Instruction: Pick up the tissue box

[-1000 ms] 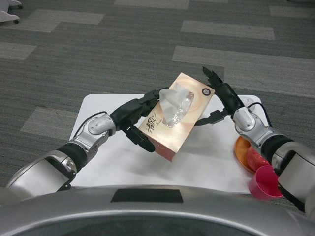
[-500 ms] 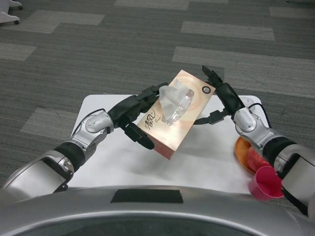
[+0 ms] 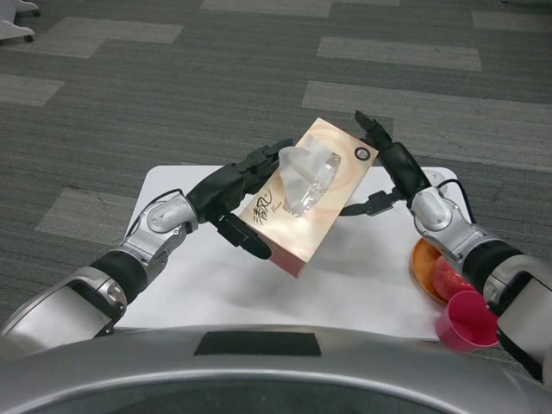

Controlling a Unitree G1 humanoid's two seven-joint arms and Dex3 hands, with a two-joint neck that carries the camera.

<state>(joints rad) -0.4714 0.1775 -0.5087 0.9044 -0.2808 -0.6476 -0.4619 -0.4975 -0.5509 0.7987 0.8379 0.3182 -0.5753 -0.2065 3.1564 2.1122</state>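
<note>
Holding: tissue box (image 3: pixel 304 207) pressed between both hands, lifted above the white tabletop (image 3: pixel 190 267), tilted with its far right corner highest.
Tissue box: peach-coloured, dark lettering along its left edge, a white tissue (image 3: pixel 306 172) poking up from the top opening, a shadow beneath it on the tabletop.
Left hand (image 3: pixel 237 203): clamped on the left long side of the box, some fingers (image 3: pixel 267 155) lying along the far edge near the tissue, another reaching under the near corner.
Right hand (image 3: pixel 388 164): pressed against the far right end of the box, fingertips pointing away to the far side.
Right edge of tabletop: orange plate (image 3: pixel 423 263) carrying a red item (image 3: pixel 448 278), hard to identify; just nearer, a pink cup (image 3: pixel 467 317).
Beyond: grey striped carpet (image 3: pixel 216 78).
</note>
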